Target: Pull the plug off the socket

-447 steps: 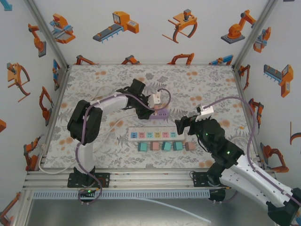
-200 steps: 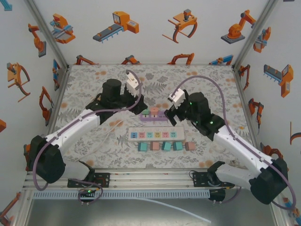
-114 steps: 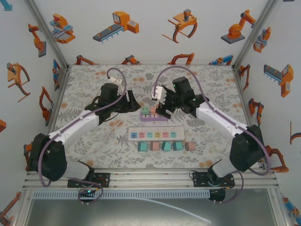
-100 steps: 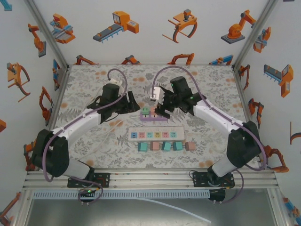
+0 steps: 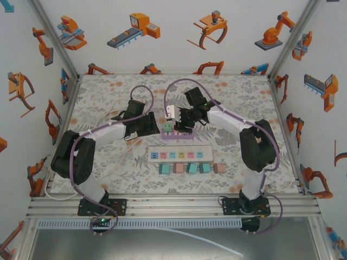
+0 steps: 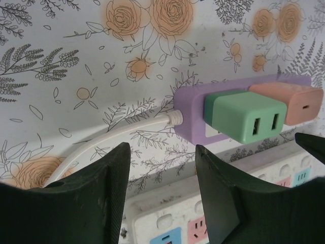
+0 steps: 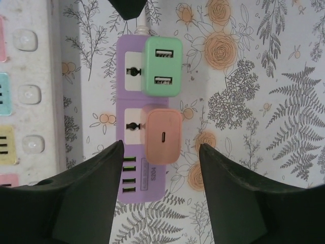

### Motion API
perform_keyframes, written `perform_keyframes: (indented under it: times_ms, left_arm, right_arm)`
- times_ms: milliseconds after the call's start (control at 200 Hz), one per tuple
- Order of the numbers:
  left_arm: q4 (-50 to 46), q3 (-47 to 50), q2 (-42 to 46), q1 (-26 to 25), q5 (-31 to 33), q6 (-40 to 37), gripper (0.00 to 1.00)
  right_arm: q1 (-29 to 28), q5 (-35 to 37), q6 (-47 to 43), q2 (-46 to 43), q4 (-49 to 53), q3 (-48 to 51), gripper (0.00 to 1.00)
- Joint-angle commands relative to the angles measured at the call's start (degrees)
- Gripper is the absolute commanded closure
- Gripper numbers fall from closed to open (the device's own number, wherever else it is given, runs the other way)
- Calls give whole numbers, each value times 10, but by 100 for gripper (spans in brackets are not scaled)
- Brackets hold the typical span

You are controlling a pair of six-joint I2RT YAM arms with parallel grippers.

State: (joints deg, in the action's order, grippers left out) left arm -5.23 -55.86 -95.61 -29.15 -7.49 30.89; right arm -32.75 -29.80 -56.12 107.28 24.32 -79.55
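Left fingers and right fingers part-open, empty; green plug and pink plug seated in purple socket.

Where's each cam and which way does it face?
Top external: above, behind the bases, looking down on the table; left arm, right arm show.
Left wrist: on left pincer, low, facing the purple power strip end-on; fingers show.
Right wrist: on right pincer, looking down on it at a slant; fingers show.
Shared: both wrist views hold the green charger and pink charger.
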Motion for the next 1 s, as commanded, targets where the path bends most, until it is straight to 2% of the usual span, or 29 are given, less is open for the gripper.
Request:
perform_keyframes:
  times_ms: [0, 325, 991]
  left_arm:
    - [-5, -23, -17, 4, 0, -14, 48]
    - [-2, -39, -59, 2, -14, -28, 48]
    - [18, -41, -75, 3, -63, -28, 48]
  right_arm:
    - [1, -19, -17, 19, 28, -29, 47]
    - [-3, -39, -16, 50, 56, -54, 60]
    - [-7, -44, -16, 67, 64, -59, 68]
